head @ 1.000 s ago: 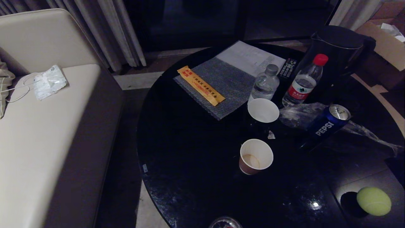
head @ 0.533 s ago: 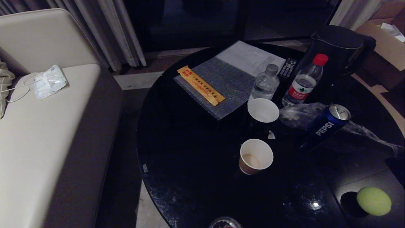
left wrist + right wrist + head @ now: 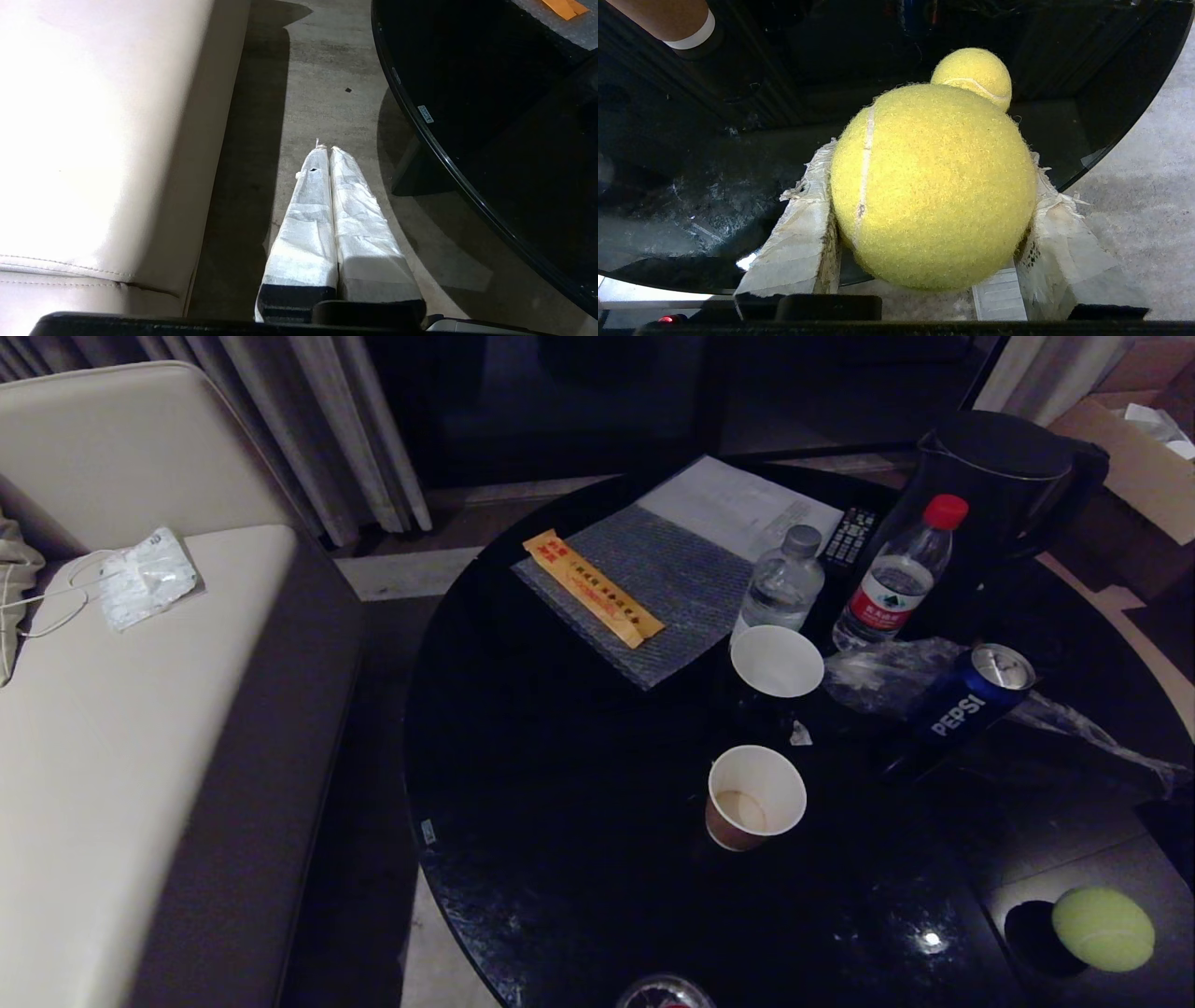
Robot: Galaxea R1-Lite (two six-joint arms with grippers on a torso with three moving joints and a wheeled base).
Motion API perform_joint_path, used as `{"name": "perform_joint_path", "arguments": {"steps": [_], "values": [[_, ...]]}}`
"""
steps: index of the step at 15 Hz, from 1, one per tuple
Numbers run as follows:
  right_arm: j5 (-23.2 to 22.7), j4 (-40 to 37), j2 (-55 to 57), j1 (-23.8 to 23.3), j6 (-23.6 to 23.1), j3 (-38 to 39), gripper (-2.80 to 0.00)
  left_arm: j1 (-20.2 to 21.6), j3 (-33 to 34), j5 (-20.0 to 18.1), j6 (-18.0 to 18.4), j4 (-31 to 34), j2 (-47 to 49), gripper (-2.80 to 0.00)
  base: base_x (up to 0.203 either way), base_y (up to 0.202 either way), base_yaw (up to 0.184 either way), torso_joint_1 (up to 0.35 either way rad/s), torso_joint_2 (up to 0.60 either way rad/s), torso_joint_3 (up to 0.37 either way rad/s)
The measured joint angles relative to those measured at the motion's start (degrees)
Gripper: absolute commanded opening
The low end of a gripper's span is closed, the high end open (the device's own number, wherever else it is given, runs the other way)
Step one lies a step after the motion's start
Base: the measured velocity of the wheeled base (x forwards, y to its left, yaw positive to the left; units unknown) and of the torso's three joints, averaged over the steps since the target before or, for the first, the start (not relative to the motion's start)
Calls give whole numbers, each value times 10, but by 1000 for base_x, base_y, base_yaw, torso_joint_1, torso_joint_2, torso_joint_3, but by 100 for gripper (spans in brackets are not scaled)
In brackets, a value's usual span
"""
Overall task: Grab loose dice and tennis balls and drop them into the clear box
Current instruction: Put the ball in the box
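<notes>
R wrist view | right hand (image 3: 931,186) pinching tennis ball (image 3: 934,186) | left hand (image 3: 329,149) pressed together

Bare black table (image 3: 560,784) spans centre and lower left; cups (image 3: 754,798), bottles (image 3: 894,581), a Pepsi can (image 3: 971,695) and kettle (image 3: 1004,485) crowd the right; tennis ball (image 3: 1103,928) lower right.

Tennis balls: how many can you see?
2. One tennis ball sits clamped in the right gripper; the other tennis ball rests on the black table's near right edge.
</notes>
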State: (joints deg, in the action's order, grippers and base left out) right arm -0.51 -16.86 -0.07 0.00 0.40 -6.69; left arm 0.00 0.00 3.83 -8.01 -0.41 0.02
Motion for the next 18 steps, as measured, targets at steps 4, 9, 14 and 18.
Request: {"name": "perform_joint_path", "arguments": {"steps": [4,9,14,18], "values": [[0,-1,0,0,0,0,-280,0,0,0,-1,0,0,-280,0,0,0,0,0,0],[0,-1,0,0,0,0,-280,0,0,0,-1,0,0,-280,0,0,0,4,1,92],[0,-2,0,0,0,0,-280,0,0,0,-1,0,0,-280,0,0,0,1,2,198],[0,-2,0,0,0,0,-280,0,0,0,-1,0,0,-280,0,0,0,3,4,201]]}}
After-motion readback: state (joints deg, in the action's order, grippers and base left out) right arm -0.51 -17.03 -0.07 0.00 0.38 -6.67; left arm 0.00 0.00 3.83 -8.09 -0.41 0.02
